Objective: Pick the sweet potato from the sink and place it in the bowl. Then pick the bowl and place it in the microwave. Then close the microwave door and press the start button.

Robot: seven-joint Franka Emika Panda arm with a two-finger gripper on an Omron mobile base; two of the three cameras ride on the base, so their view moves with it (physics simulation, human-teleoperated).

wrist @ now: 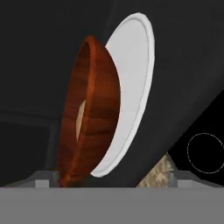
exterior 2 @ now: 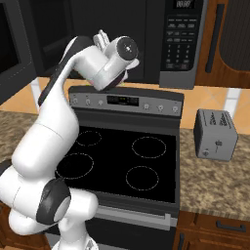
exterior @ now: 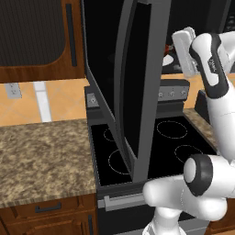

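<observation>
One bowl (wrist: 89, 118) sits on the microwave (exterior 2: 146, 39) turntable (wrist: 131, 83); claw state unclear.

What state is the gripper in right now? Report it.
Gripper: open, fingers wide apart, gripping nothing; the bowl rests just ahead of it on the white plate.

The glossy reddish-brown bowl (wrist: 89, 118) rests on the white turntable plate (wrist: 131, 78) inside the microwave (exterior 2: 146, 39). A pale sliver of the sweet potato (wrist: 80, 119) shows within it. The microwave door (exterior: 133, 82) stands wide open.
</observation>
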